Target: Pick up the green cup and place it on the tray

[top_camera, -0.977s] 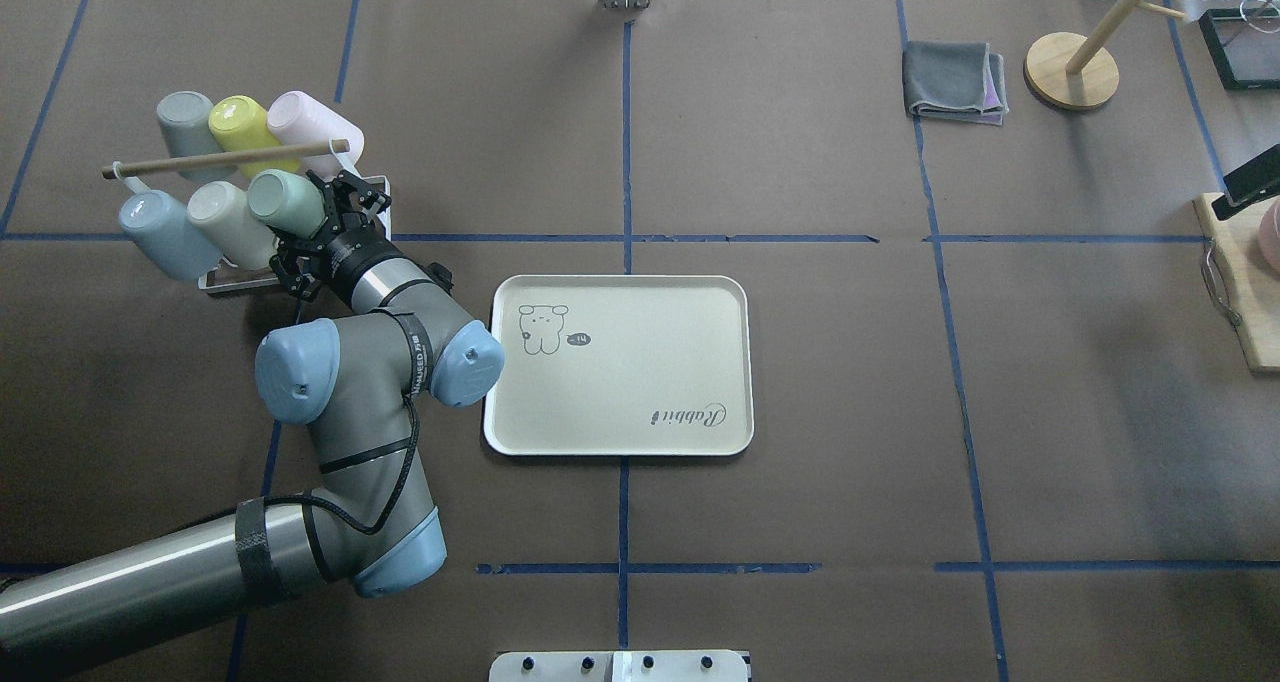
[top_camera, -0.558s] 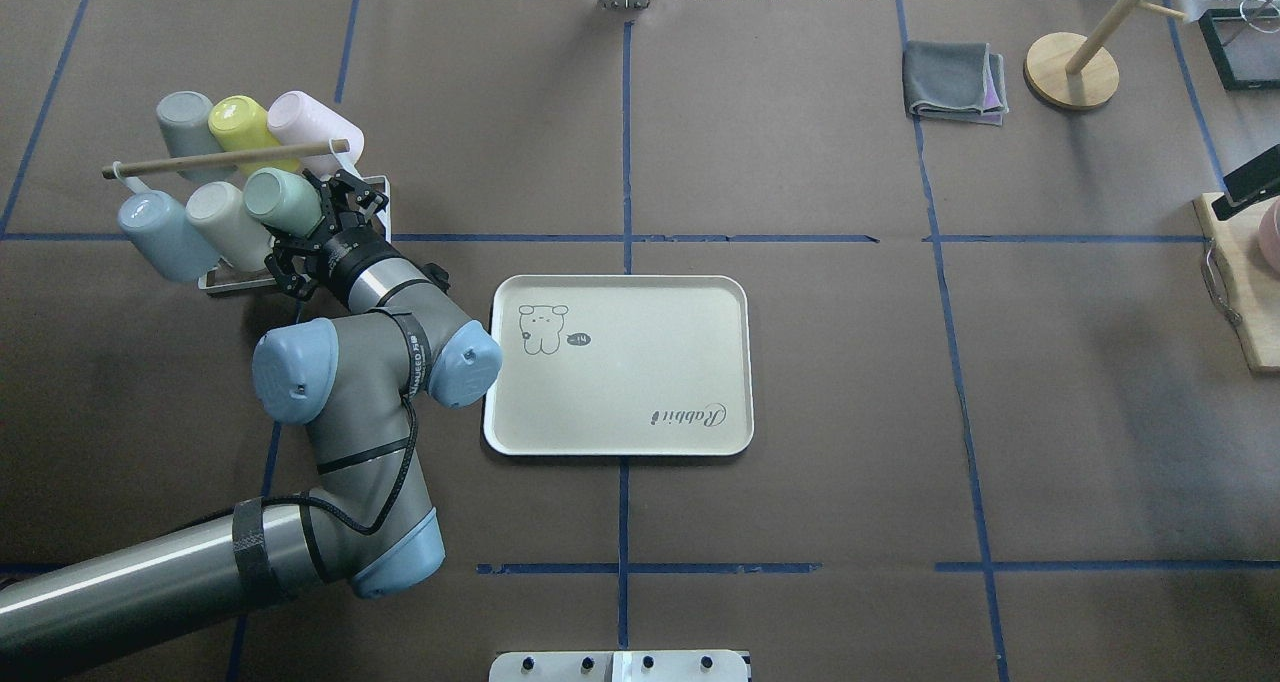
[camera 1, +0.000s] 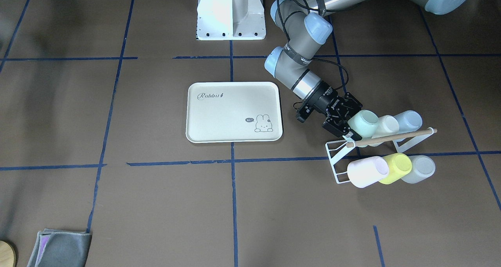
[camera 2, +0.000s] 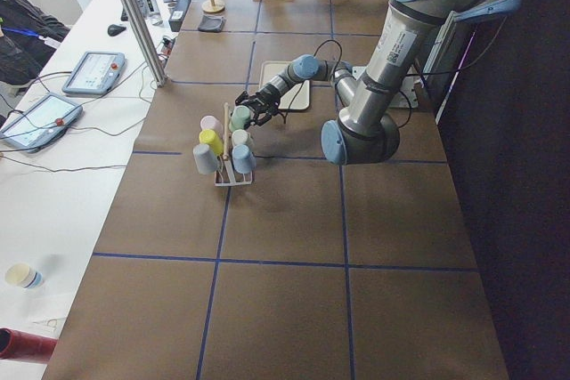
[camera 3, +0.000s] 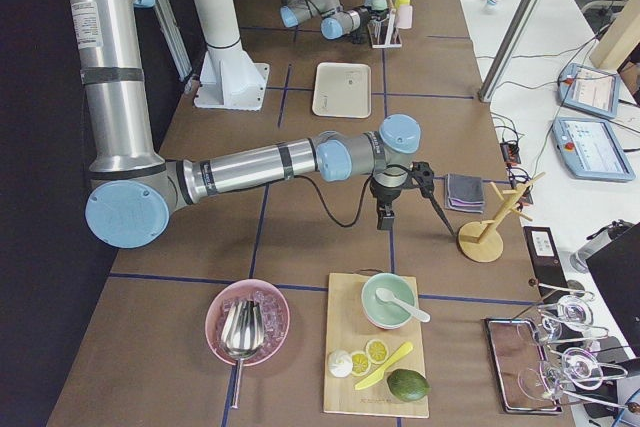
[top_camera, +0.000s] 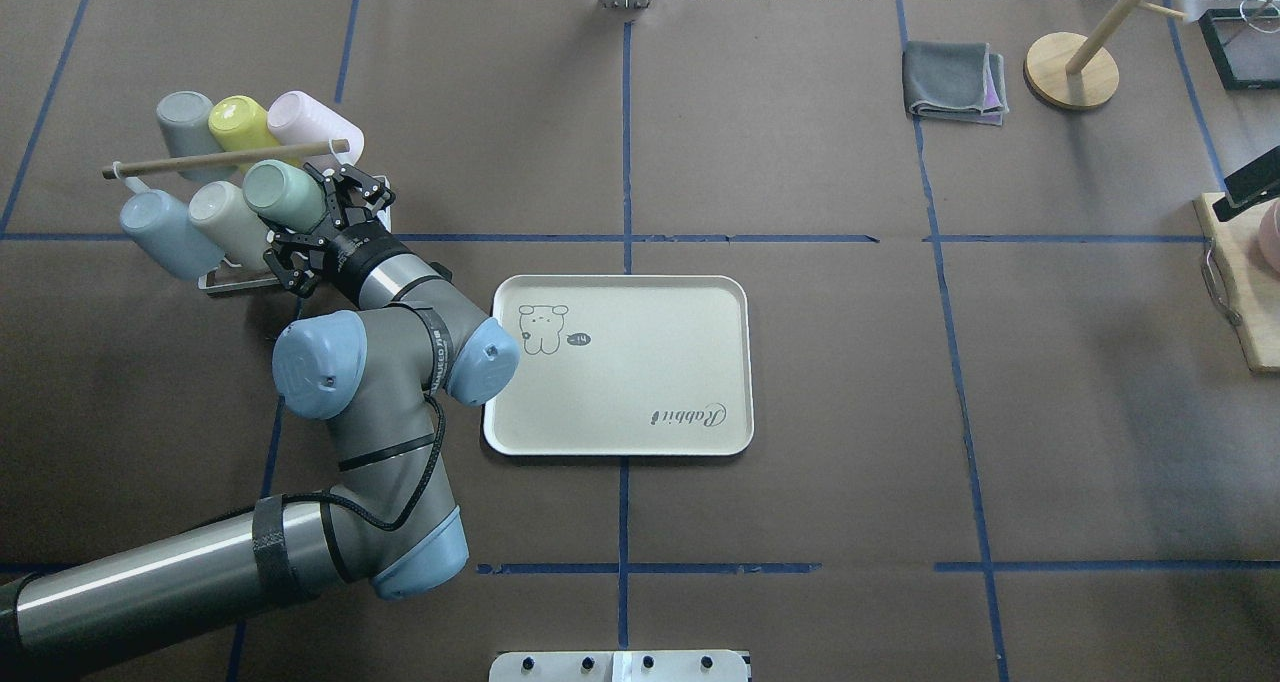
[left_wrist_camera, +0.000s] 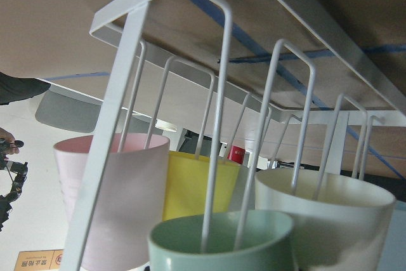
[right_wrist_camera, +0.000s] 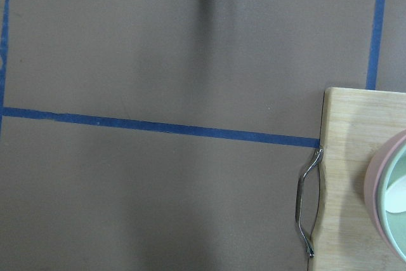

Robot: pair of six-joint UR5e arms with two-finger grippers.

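A table covered in brown paper (top_camera: 800, 362), squared off with blue tape, is filling the scene. A white side bench (camera 2: 62, 184) is running along its far edge. A cream-white rectangular tray with a rabbit print (top_camera: 640, 382) is lying flat near the middle.

Toward the robot's left, a white wire rack (camera 1: 332, 157) is holding six plastic cups on its prongs under a wooden rod (camera 1: 391, 137). The left arm is reaching low and forward, with its wrist angled at the rack. The left gripper (camera 1: 351, 123) is clasping the pale mint-green plastic cup (camera 1: 364, 124), one finger on either side of its mouth end. The cup is sitting tilted on the rack beside a cream cup (camera 1: 387, 124), well apart from the tray.

The left wrist camera is looking up past the cup rims, showing wire prongs reaching into the green cup. The right-end view is showing the right gripper (camera 3: 386, 219), pointing down near a wooden cutting board (camera 3: 375, 347). It is wide open and empty.
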